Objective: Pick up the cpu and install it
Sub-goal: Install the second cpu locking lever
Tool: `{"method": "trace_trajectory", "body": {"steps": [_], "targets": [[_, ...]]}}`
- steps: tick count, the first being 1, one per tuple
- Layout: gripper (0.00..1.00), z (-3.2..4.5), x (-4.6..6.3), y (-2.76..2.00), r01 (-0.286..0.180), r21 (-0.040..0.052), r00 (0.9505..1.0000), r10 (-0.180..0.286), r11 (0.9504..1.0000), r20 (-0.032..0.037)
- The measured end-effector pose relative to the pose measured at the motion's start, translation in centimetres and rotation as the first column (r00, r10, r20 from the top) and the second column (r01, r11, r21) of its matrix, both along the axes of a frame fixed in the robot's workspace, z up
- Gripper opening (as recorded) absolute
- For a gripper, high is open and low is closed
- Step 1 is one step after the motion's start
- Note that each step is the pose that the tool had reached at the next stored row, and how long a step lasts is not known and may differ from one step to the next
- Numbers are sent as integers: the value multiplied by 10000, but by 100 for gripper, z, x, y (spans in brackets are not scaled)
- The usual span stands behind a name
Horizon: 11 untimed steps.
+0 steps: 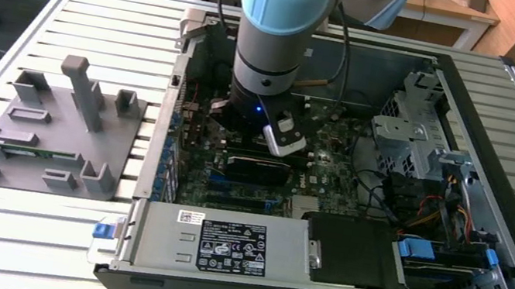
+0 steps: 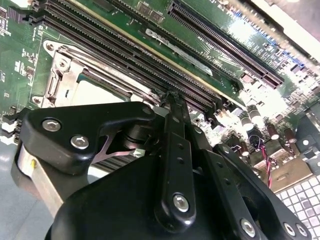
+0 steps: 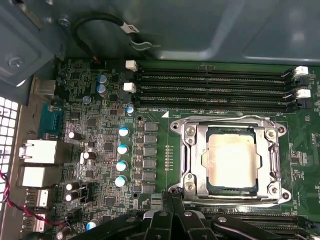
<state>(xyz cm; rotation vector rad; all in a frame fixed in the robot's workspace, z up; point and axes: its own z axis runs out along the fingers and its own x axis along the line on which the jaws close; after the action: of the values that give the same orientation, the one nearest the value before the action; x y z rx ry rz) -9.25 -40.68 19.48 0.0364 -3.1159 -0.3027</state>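
Inside the open computer case [image 1: 490, 254], on the slatted table [image 1: 111, 18]: my arm [image 1: 276, 30] reaches straight down over the motherboard [image 1: 336, 146].
My gripper [image 3: 175, 197]: in both wrist views my black fingers [image 2: 172, 107] lie pressed together with nothing between them, the tips just beside the socket's edge.
The cpu [image 3: 231, 160]: in the first wrist view it lies flat in the socket, silvery top up, inside the metal socket frame [image 3: 189, 155]; I do not touch it.
Second wrist view: the cpu [image 2: 97, 92] shows as a pale corner behind my gripper's black linkage [image 2: 85, 132], which covers the rest of the socket.
Exterior view: my arm stands in front of the socket, so the gripper tips are hidden there.
Memory slots [image 3: 215, 82]: long dark slots run along both sides of the socket, with white latches [image 3: 131, 65] at their ends.
Capacitors [image 3: 122, 147]: a row of blue-topped cans stands beside the socket in the first wrist view.
Around the case: a grey parts fixture [image 1: 56, 130] sits on the table at the exterior view's left, well apart from my arm; the power supply [image 1: 219, 244] with its label lies along the case's near wall; a drive cage [image 1: 406, 134] and bundled cables [image 1: 424, 212] fill the exterior view's right side.
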Motion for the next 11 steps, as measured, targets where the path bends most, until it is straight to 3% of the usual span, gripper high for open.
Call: {"method": "trace_trajectory", "body": {"steps": [11], "targets": [[11, -9, -7, 15, -6, 125, 10000, 6, 9999, 0]]}}
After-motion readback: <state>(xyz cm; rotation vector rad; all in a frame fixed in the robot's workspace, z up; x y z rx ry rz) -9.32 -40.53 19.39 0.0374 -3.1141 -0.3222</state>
